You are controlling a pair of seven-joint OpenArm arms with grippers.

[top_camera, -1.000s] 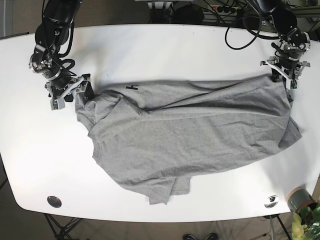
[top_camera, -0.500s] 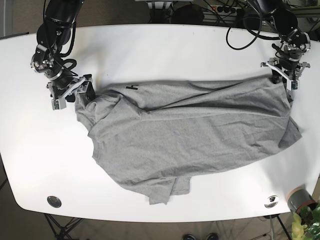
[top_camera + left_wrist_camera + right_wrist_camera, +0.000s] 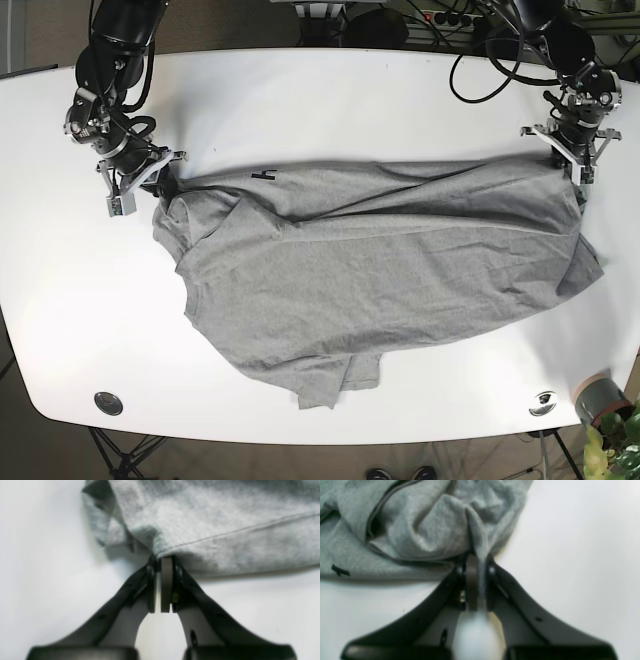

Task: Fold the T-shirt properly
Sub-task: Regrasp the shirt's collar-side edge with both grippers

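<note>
A grey T-shirt (image 3: 380,270) lies spread and wrinkled across the white table (image 3: 330,100). A sleeve part sticks out at the front (image 3: 335,380), and a small black mark (image 3: 266,175) sits near its far edge. My left gripper (image 3: 573,162) is at the shirt's far right corner, shut on the hem (image 3: 163,560). My right gripper (image 3: 160,184) is at the shirt's far left corner, shut on a bunched fold of the cloth (image 3: 477,557). Both hold the cloth low at the table surface.
Two round metal caps sit in the table near the front edge, one on the left (image 3: 108,402) and one on the right (image 3: 543,402). A grey pot with a plant (image 3: 603,402) stands beyond the front right corner. Cables (image 3: 490,60) hang over the far edge.
Both grippers have gone from spread around the shirt's far corners to shut on the cloth. The right gripper has turned in towards the shirt. The shirt has barely moved.
</note>
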